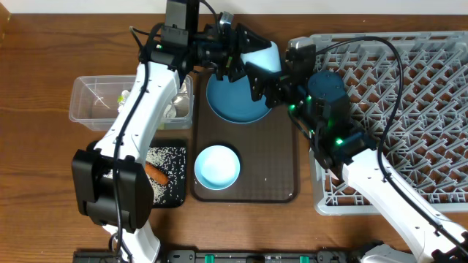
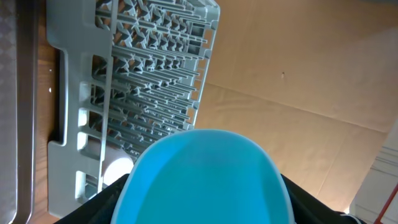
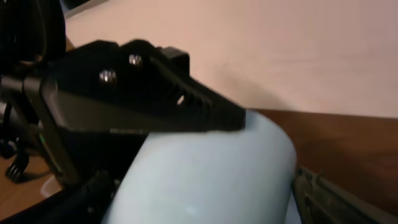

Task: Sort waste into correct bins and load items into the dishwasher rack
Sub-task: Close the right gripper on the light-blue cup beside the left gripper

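Two arms: meet at the far middle of the counter (image 1: pixel 44 161), above the far end of the brown serving tray (image 1: pixel 278 175).
Left fingers (image 3: pixel 155 106): clenched on the light blue cup (image 1: pixel 266 55), with one finger laid across its wall.
Right fingers (image 3: pixel 329 199): spread wide, one on each side of the cup, neither seen pressing on it.
Cup's place: held in the air over the far rim of the blue plate (image 1: pixel 230 106), just left of the dishwasher rack (image 1: pixel 409 95).
Long axis: seems tipped off upright; exact lean hard to tell.
Nearer arm: the right, lying across the rack's left part, so probably better placed to carry the cup there.
Room: bare pegs lie to the right, but it is tight around the cup, with both wrists close together.
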